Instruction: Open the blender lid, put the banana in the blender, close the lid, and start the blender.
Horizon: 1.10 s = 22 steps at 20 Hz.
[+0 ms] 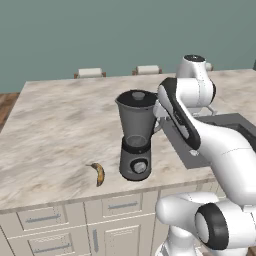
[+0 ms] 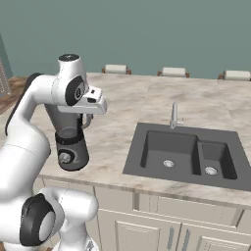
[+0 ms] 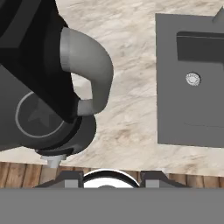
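Blender: we see it upright on the marble counter near the front edge, grey translucent jar on a dark rounded base, round knob facing the cabinets. In the hand view it sits left of the gripper and just below it, seen from above.
Blender lid: black disc, seated flat on the jar's rim, raised centre cap up. It lies just beside the hand, on the side away from the sink.
Jar handle: curved grey loop on the jar's side towards the hand; in the hand view it arches above and left of the fingertips, apart from them.
Banana: yellow-brown with dark tips, lying flat on the counter beside the blender base, on the far side of the blender from the gripper, not touching it.
Gripper: beside the top of the jar, over the counter between blender and sink. We cannot tell how far the jaws stand apart; the 2 fingertips barely rise into the hand view, and we see nothing between them.
Sink: dark double basin with 2 drains, set in the counter on the gripper's other side, well apart from the blender.
Faucet: upright behind the basin.
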Motion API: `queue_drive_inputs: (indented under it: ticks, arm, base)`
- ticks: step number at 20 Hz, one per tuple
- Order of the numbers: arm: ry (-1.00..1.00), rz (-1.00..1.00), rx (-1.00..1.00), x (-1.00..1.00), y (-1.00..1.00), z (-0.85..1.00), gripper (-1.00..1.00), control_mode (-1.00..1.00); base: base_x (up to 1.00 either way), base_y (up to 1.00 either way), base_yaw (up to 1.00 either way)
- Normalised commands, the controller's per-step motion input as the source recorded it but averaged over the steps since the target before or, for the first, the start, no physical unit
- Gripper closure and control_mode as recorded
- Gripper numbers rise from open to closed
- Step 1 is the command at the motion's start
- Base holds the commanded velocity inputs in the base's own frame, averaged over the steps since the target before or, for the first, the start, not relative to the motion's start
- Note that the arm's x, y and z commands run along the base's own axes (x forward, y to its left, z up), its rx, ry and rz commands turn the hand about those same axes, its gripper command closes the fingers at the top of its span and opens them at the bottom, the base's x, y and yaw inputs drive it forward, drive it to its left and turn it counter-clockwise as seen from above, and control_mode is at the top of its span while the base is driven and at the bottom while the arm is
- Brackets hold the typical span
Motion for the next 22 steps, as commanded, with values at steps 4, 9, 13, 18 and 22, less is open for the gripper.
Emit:
queue_drive_inputs:
  ticks: [4,9,13,18,22]
  arm:
    - [0.00,0.00,0.00,0.00,0.00,0.00,-1.00,-1.00]
    - [-0.18,-0.09,-0.07,-0.10,0.78,0.54,-1.00,-1.00]
    - [-0.36,0.00,0.00,-0.26,0.28,1.00,-1.00,-1.00]
    - [-0.18,0.00,0.00,-0.04,0.23,0.65,-1.00,-1.00]
    - [0.02,0.00,0.00,0.16,0.35,0.14,-1.00,-1.00]
  base:
    - [0.00,0.00,0.00]
    - [0.00,0.00,0.00]
    - [0.00,0.00,0.00]
    - [0.00,0.00,0.00]
    - [0.00,0.00,0.00]
